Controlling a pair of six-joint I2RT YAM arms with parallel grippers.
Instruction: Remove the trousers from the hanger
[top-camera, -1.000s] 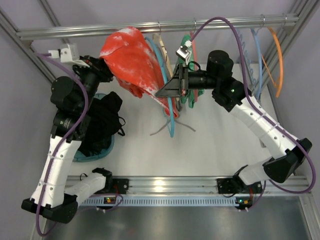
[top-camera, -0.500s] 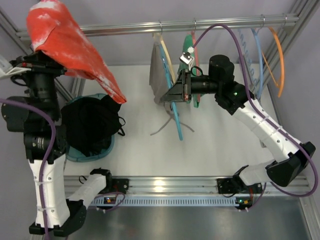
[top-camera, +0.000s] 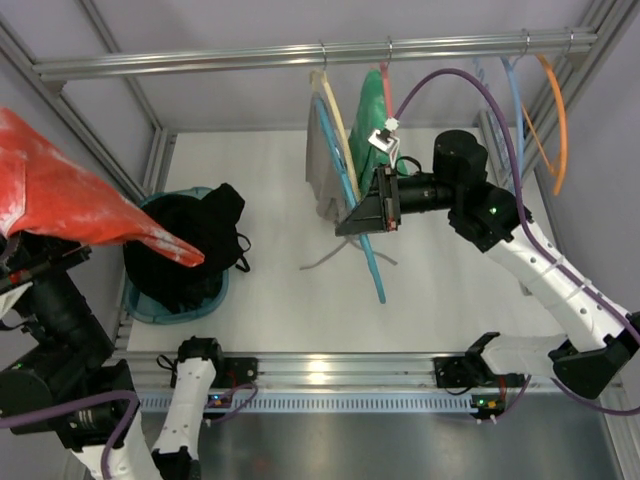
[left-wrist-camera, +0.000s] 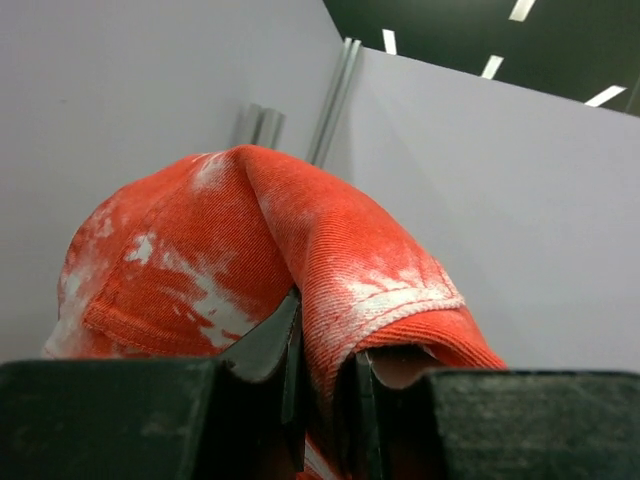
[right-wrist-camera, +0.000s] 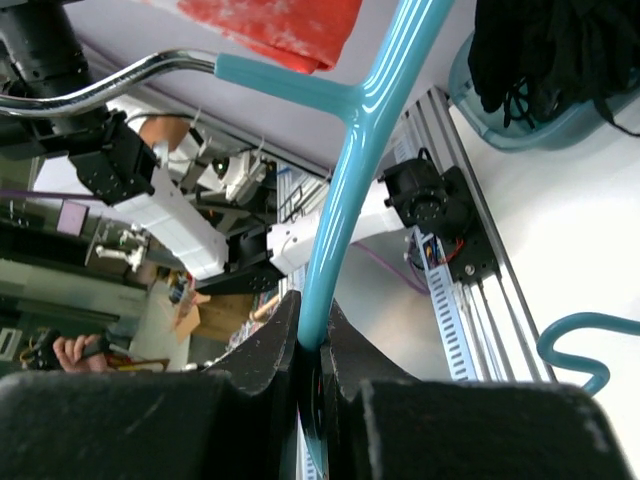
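Grey-walled cell, white worktop (top-camera: 280, 310), clothes rail (top-camera: 250, 57) at 12 o'clock. My left gripper (left-wrist-camera: 325, 350) has its jaws pinched on a fold of the trousers (top-camera: 70, 200), out at 9 o'clock and well apart from the hanger (right-wrist-camera: 350, 185). The right gripper (top-camera: 365, 215) clamps the hanger near centre. I judge the trousers free. Next I should lower them toward the basket (top-camera: 160, 316) and let go.

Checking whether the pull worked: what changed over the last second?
The left gripper, shut on the trousers, swung them left and nearer, clear of the hanger. The right gripper stayed clamped on the hanger, drifting slightly right. The grey garment, green garment and dark clothes stayed put.
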